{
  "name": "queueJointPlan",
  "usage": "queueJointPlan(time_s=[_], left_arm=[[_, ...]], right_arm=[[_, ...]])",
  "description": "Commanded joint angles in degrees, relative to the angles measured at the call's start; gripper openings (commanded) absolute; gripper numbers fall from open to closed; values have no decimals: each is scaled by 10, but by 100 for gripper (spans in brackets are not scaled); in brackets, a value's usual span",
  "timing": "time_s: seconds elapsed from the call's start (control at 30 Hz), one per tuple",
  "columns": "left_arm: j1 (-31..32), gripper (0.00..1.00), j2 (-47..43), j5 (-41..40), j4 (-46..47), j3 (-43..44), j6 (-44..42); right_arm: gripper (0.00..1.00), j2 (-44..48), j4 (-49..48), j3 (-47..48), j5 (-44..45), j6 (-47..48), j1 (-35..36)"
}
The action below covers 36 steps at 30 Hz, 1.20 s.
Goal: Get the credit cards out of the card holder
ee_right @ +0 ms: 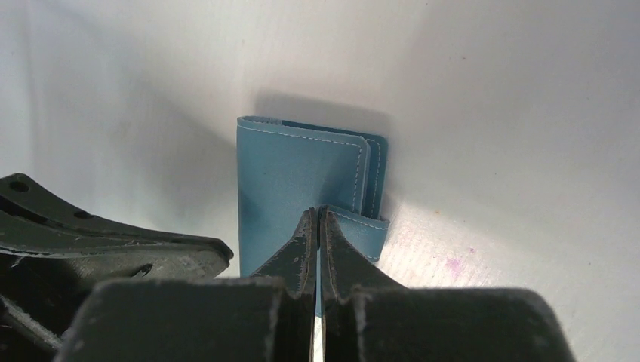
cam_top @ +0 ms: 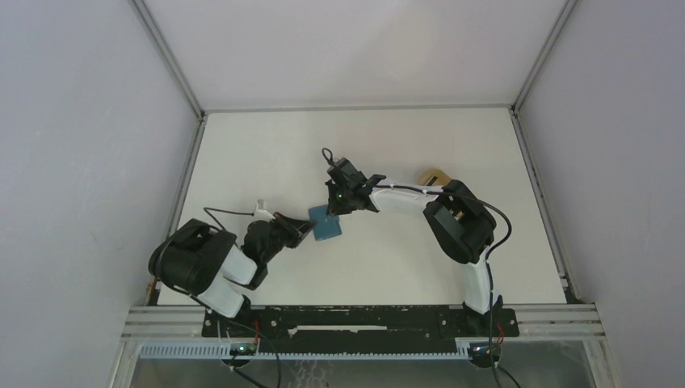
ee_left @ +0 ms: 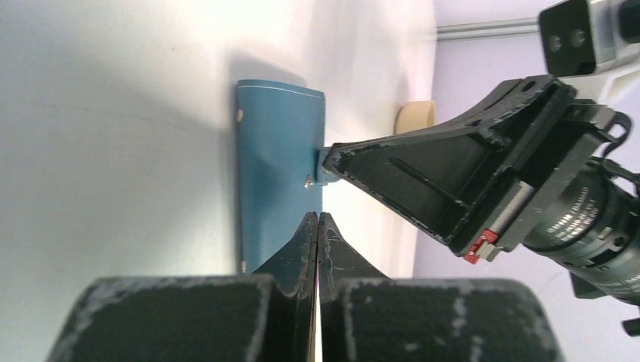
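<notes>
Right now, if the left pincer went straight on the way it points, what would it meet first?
The holder: its edge seems to sit between the tips of the left pincer. Just beyond, the right pincer grips it too.

No text can be read

A black barrel (ee_left: 583, 223) behind the right gripper (ee_left: 326, 160), seen in the left wrist view, carries a band of small white lettering. The letters are too fine and blurred to make out a word, brand or number. The top view and the right wrist view show no print sharp enough to read.
</notes>
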<state>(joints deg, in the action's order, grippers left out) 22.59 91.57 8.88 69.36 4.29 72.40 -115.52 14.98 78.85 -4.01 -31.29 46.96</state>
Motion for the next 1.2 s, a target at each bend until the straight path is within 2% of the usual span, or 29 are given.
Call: queueJointPlan(time_s=[0.0,0.13,0.33,0.8,1.17], left_arm=[[-5,0,-33,-11,-94,16,-60],[-4,0,-13,-12,-96,24,-66],[0,0,42,-3,-50,30,-58],[3,0,47,-9,-72,38,-69],[2,0,54,-8,-72,40,-69]], right_arm=[[0,-4,-23,19,-6,-4,1],[0,-7,-29,18,-12,-1,2],[1,-12,-31,18,-22,5,3],[39,-20,-15,23,-23,21,11],[41,3,-45,2,-29,15,12]])
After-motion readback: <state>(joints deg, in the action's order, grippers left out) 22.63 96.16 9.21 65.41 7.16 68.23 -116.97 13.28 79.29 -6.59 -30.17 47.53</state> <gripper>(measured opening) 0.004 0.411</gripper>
